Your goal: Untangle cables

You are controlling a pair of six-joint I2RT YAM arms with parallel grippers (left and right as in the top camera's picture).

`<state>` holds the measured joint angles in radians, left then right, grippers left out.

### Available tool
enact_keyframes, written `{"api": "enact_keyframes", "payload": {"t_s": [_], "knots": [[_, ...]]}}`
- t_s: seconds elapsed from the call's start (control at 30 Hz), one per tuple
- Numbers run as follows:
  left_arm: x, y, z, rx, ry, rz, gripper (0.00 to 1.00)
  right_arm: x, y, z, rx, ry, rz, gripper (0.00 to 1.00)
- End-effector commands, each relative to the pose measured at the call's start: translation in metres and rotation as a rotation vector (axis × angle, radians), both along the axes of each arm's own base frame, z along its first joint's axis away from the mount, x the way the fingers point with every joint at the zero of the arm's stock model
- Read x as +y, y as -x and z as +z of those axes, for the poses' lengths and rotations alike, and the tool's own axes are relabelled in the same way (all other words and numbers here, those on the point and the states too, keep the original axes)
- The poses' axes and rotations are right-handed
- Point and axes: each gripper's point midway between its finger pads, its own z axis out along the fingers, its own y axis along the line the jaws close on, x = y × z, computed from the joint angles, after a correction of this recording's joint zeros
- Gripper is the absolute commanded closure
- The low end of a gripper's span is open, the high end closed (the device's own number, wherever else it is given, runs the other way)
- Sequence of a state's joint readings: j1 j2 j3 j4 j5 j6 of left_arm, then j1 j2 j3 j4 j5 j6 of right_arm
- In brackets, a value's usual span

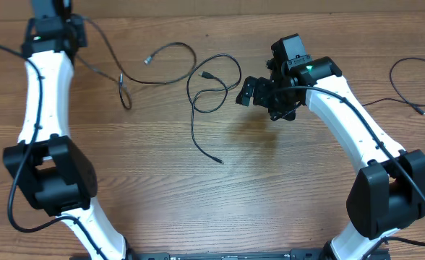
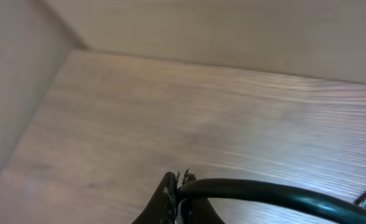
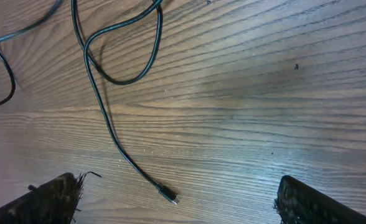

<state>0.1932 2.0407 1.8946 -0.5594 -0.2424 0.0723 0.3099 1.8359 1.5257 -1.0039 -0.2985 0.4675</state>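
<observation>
- The right pincer (image 1: 249, 94) hangs wide open above the desk (image 1: 285, 180) with nothing in it.
- The middle cable (image 1: 214, 78) lies flat on the desk just beside that pincer, on the side toward the left arm. Its loop is roughly level with the fingers.
- From the loop a long tail runs back toward the robot's base on a slight slant and ends in a small plug (image 3: 169, 198).
- In the right wrist view that plug sits low between the two spread fingers, and the tail slants up and away to the left.
- The left pincer (image 2: 173, 202) is closed at the far back left, well apart from the loop. A black left cable (image 1: 178, 45) comes out right at its tips, so it looks pinched on it.
- A third cable (image 1: 415, 87) lies alone at the far right.
- To my eye the right arm is much the nearer one, and a grab should go across the tail, not along it.
</observation>
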Motion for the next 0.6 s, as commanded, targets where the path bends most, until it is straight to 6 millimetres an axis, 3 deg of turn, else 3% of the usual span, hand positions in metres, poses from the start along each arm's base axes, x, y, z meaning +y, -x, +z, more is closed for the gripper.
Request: {"api": "enact_keyframes", "payload": {"t_s": [0.0, 0.03, 0.1, 0.13, 0.2, 0.4, 0.57], "knots": [[0.018, 0.008, 0.006, -0.014, 0.039, 0.022, 0.96, 0.000, -0.001, -0.004, 0.002, 0.009, -0.003, 0.00], [0.019, 0.008, 0.005, -0.014, 0.045, 0.021, 0.96, 0.000, -0.001, -0.004, 0.002, 0.009, -0.003, 0.00], [0.018, 0.008, 0.004, -0.016, 0.060, 0.008, 0.74, 0.000, -0.001, -0.004, 0.002, 0.009, -0.003, 0.00], [0.017, 0.007, 0.004, -0.017, 0.066, 0.000, 0.56, 0.000, -0.001, -0.004, 0.002, 0.008, -0.003, 0.00], [0.012, 0.005, 0.004, -0.020, 0.081, -0.020, 0.01, 0.000, -0.001, -0.004, 0.002, 0.008, -0.003, 0.00], [0.000, 0.002, 0.002, -0.024, 0.118, -0.066, 0.00, 0.005, 0.000, -0.003, 0.002, -0.002, 0.008, 0.00], [-0.021, 0.009, 0.004, 0.013, 0.127, -0.097, 0.00, 0.030, 0.003, 0.002, -0.022, -0.059, 0.063, 0.00]]}}
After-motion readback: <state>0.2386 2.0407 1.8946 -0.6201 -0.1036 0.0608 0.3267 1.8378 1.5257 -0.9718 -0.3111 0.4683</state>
